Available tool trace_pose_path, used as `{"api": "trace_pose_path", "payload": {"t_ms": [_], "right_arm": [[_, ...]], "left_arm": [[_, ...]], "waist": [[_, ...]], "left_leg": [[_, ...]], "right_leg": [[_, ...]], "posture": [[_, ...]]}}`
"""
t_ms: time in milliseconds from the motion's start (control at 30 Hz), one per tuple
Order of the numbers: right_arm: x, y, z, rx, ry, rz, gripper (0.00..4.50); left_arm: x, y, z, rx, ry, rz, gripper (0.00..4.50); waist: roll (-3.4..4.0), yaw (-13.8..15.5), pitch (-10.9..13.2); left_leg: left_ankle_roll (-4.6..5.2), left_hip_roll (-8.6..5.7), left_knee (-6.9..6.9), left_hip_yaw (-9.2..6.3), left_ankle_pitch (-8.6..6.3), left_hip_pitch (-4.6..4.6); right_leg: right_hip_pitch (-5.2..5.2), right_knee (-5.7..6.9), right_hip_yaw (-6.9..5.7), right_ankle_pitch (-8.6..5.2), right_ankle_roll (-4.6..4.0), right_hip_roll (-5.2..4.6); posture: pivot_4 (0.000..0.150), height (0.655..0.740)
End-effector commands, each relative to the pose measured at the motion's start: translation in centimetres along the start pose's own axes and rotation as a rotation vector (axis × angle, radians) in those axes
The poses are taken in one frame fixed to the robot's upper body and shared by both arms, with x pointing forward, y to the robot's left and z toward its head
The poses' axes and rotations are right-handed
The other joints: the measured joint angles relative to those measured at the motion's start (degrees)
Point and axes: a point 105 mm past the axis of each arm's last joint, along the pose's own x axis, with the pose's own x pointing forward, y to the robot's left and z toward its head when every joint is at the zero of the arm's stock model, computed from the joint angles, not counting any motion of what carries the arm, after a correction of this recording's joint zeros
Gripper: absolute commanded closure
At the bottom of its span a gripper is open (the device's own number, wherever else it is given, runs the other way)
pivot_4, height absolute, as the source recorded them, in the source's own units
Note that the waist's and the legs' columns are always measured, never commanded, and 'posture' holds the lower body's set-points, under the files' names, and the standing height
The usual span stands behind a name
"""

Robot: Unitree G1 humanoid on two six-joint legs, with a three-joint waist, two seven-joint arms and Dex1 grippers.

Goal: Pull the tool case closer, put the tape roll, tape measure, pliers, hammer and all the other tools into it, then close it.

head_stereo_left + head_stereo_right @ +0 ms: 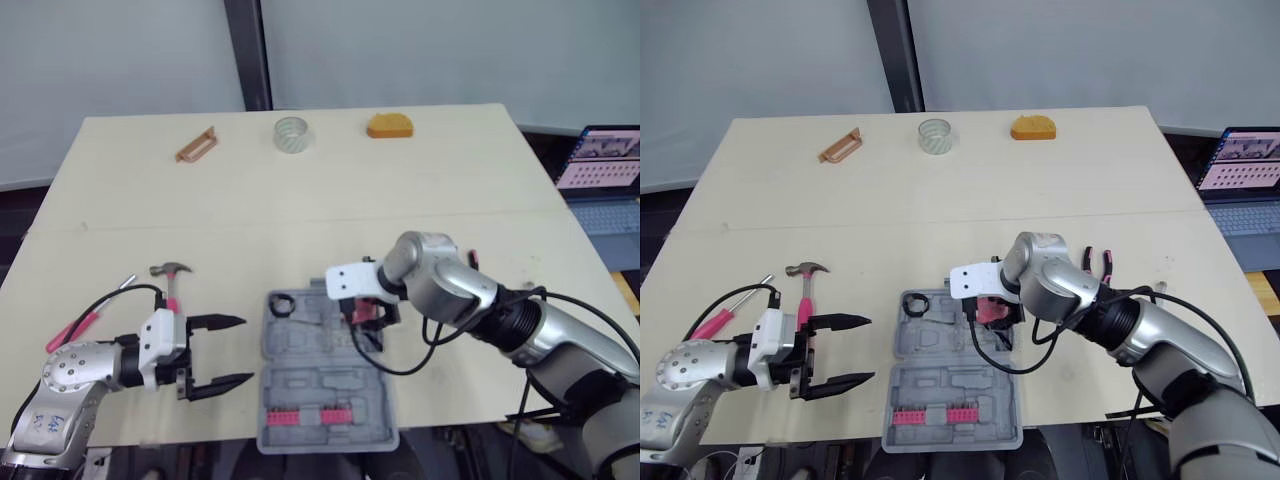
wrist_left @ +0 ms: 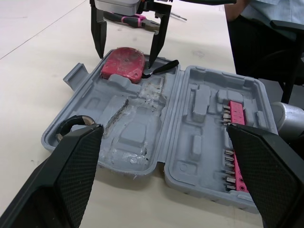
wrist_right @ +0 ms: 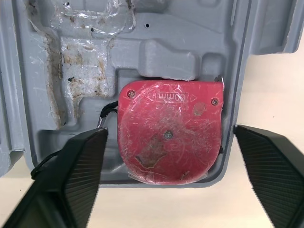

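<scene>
So, over on the left the hammer lies on the bench, and near it the left jaws hang wide open with nothing in them, pointing at the tool case. That case lies open flat by the bench's front edge. The red tape measure sits in its far right corner pocket, with the right jaws spread wide either side of it, not pinching.

The pale table carries an open grey tool case, under the right gripper and just beside the left gripper. Hammer and screwdriver lie behind the left gripper, pliers behind the right, and the tape roll in the case's far left corner.
</scene>
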Motion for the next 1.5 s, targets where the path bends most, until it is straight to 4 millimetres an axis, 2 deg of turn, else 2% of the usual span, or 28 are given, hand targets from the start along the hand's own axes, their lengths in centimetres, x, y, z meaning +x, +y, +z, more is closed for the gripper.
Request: {"api": "trace_pose_path", "payload": {"t_ms": [33, 167, 233, 333, 433, 533, 667, 967, 1100, 1500], "right_arm": [[-1.6, -0.6, 1.1, -0.015, -0.052, -0.050, 0.04], [-3.6, -1.0, 0.3, 0.085, -0.130, -0.079, 0.04], [-4.0, -0.9, 0.0, 0.106, -0.160, -0.088, 0.04], [-4.6, -0.6, -1.2, 0.162, -0.308, -0.091, 0.04], [-5.1, -0.4, -2.0, 0.211, -0.446, -0.123, 0.88], [-5.5, 0.6, -2.5, 0.280, -0.607, -0.134, 2.28], [-4.9, 1.2, -3.4, 0.305, -0.651, -0.147, 2.28], [-3.4, 1.2, -3.5, 0.287, -0.786, -0.250, 2.28], [-2.4, 1.7, -3.7, 0.292, -0.786, -0.230, 2.28], [0.3, 1.5, -4.4, 0.362, -0.786, -0.252, 2.28]], "left_arm": [[0.0, -0.2, 0.8, 0.039, -0.022, 0.001, 0.00], [0.0, -0.3, 0.8, 0.038, -0.024, 0.003, 0.00], [0.0, -0.3, 0.8, 0.038, -0.025, 0.004, 0.00], [-0.1, -0.4, 0.8, 0.037, -0.025, 0.004, 0.00], [-0.1, -0.3, 0.8, 0.040, -0.026, 0.003, 0.00], [0.0, -0.2, 0.8, 0.044, -0.027, 0.000, 0.00], [0.0, 0.0, 0.9, 0.046, -0.026, -0.003, 0.00], [-0.1, 0.3, 1.1, 0.053, -0.016, -0.006, 0.00], [-0.2, 0.4, 1.1, 0.055, -0.008, -0.004, 0.00], [-0.5, 0.4, 1.4, 0.057, 0.003, -0.003, 0.00]], "waist": [[0.00, 0.00, 0.00], [0.00, 0.07, 0.00], [-0.01, 0.21, 0.00], [-0.04, 0.33, -0.02], [-0.04, 0.23, -0.02], [-0.04, 0.17, -0.02], [-0.04, 0.12, -0.02], [-0.04, 0.14, -0.02], [-0.04, 0.14, -0.02], [-0.04, 0.11, -0.02]], "left_leg": [[0.00, 0.00, 0.00, 0.00, 0.00, 0.00], [0.00, 0.00, 0.00, 0.00, 0.00, -0.01], [0.00, 0.00, 0.01, 0.00, 0.00, -0.01], [0.00, 0.00, 0.02, 0.01, 0.00, -0.01], [0.00, 0.00, 0.01, 0.04, 0.00, 0.00], [0.00, 0.02, 0.00, 0.06, 0.00, 0.01], [0.00, 0.02, -0.01, 0.09, 0.00, 0.02], [0.00, 0.02, 0.00, 0.09, 0.00, 0.03], [0.01, 0.02, 0.00, 0.09, 0.00, 0.03], [0.00, 0.02, 0.00, 0.09, 0.00, 0.04]], "right_leg": [[0.00, 0.00, 0.00, 0.00, 0.00, 0.00], [0.00, 0.00, 0.00, 0.00, 0.00, 0.00], [0.02, -0.01, 0.00, 0.00, 0.00, -0.01], [0.03, -0.01, -0.01, 0.00, 0.00, -0.01], [0.05, -0.03, -0.01, 0.00, 0.00, -0.02], [0.04, -0.01, -0.02, 0.00, 0.00, -0.02], [0.04, -0.01, -0.02, 0.00, 0.00, -0.02], [0.05, -0.01, -0.02, 0.00, 0.00, -0.02], [0.05, -0.01, -0.02, 0.00, 0.00, -0.02], [0.05, -0.01, -0.02, 0.00, 0.00, -0.02]], "posture": [[0.150, 0.7400], [0.150, 0.7400], [0.150, 0.7400], [0.150, 0.7400], [0.150, 0.7400], [0.150, 0.7400], [0.150, 0.7400], [0.150, 0.7400], [0.150, 0.7400], [0.150, 0.7400]]}}
